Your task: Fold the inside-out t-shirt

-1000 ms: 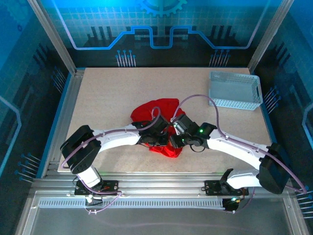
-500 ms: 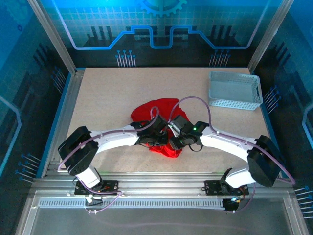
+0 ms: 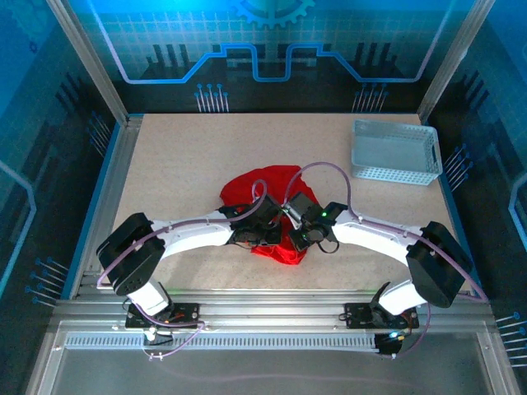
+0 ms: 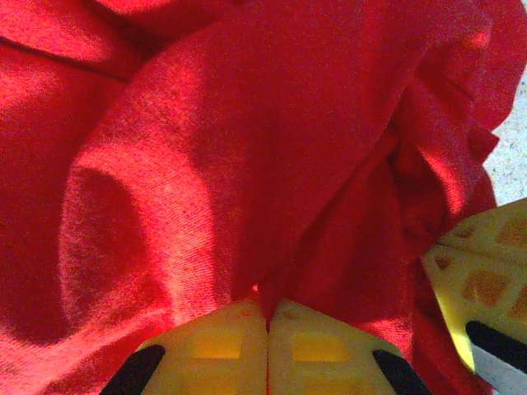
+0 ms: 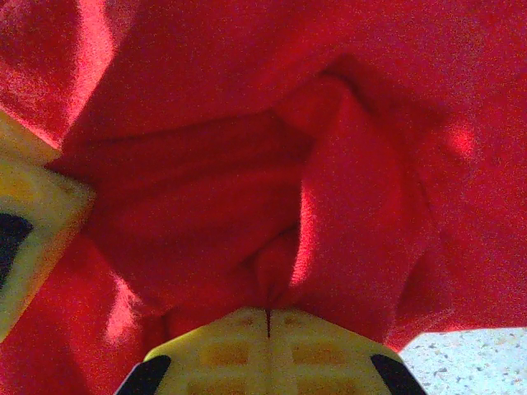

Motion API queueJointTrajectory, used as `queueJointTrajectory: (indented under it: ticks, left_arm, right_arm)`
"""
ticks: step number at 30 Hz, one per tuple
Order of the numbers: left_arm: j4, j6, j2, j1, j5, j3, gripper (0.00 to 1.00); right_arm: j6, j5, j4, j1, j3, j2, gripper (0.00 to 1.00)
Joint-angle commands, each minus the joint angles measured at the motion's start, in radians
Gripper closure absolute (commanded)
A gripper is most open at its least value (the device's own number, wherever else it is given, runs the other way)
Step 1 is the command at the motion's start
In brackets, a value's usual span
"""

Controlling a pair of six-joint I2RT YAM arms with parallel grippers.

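The inside-out t-shirt (image 3: 257,186) is a crumpled bright red heap at the middle of the table. Both arms reach into its near side and meet there. My left gripper (image 3: 270,224) is shut, its yellow fingers (image 4: 230,346) pressed together with a fold of red cloth (image 4: 247,164) pinched at their tips. My right gripper (image 3: 291,225) is shut too, nipping a bunched ridge of the cloth (image 5: 329,206) between its fingers (image 5: 305,350). Each wrist view catches the other gripper's yellow finger at its edge, close by. The neck label is hidden.
A light blue mesh basket (image 3: 395,151) stands at the table's back right, well apart from the shirt. Bare tabletop (image 3: 173,164) lies to the left and behind the heap. Metal frame rails border the table's near edge.
The right arm has come down and shut its gripper beside the left gripper over the shirt's near side. The left arm has barely shifted.
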Motion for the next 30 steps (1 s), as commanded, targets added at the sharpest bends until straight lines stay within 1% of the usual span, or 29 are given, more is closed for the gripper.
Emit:
queueJointTrajectory:
  ticks: [1, 3, 6, 9, 11, 13, 15, 19, 21, 23, 26, 30]
  left_arm:
    - [-0.004, -0.010, -0.040, -0.006, -0.040, -0.004, 0.93]
    - [0.003, -0.015, -0.050, -0.005, -0.048, -0.012, 0.93]
    - [0.014, -0.026, -0.055, 0.004, -0.049, -0.021, 0.93]
    - [0.022, -0.033, -0.057, 0.010, -0.045, -0.029, 0.92]
    - [0.021, -0.031, -0.059, 0.012, -0.044, -0.030, 0.88]
    - [0.016, -0.019, -0.071, 0.010, -0.044, -0.029, 0.80]
    - [0.007, -0.004, -0.090, 0.007, -0.055, -0.031, 0.75]
    - [0.025, 0.062, -0.143, -0.019, -0.060, -0.037, 0.60]
    - [0.050, 0.095, -0.163, -0.042, -0.054, -0.041, 0.56]
    - [0.072, 0.129, -0.172, -0.075, -0.049, -0.041, 0.54]
    - [0.085, 0.162, -0.158, -0.114, -0.048, -0.030, 0.54]
    - [0.049, 0.148, -0.107, -0.126, -0.085, 0.009, 0.57]
  right_arm:
    - [-0.001, 0.025, -0.011, 0.004, 0.005, -0.099, 1.00]
    - [-0.008, 0.002, 0.008, 0.001, -0.021, -0.207, 1.00]
    - [-0.007, -0.071, 0.038, -0.033, -0.078, -0.367, 1.00]
    - [0.039, -0.129, 0.073, -0.083, -0.144, -0.444, 1.00]
    - [0.078, -0.158, 0.104, -0.100, -0.199, -0.461, 1.00]
    - [0.112, -0.161, 0.135, -0.101, -0.249, -0.474, 1.00]
    - [0.132, -0.174, 0.164, -0.103, -0.278, -0.482, 1.00]
    - [0.152, -0.207, 0.211, -0.104, -0.296, -0.494, 1.00]
    - [0.164, -0.215, 0.226, -0.105, -0.293, -0.499, 1.00]
    - [0.169, -0.224, 0.234, -0.104, -0.288, -0.500, 1.00]
    - [0.171, -0.232, 0.235, -0.105, -0.275, -0.500, 1.00]
    - [0.177, -0.249, 0.243, -0.108, -0.270, -0.521, 1.00]
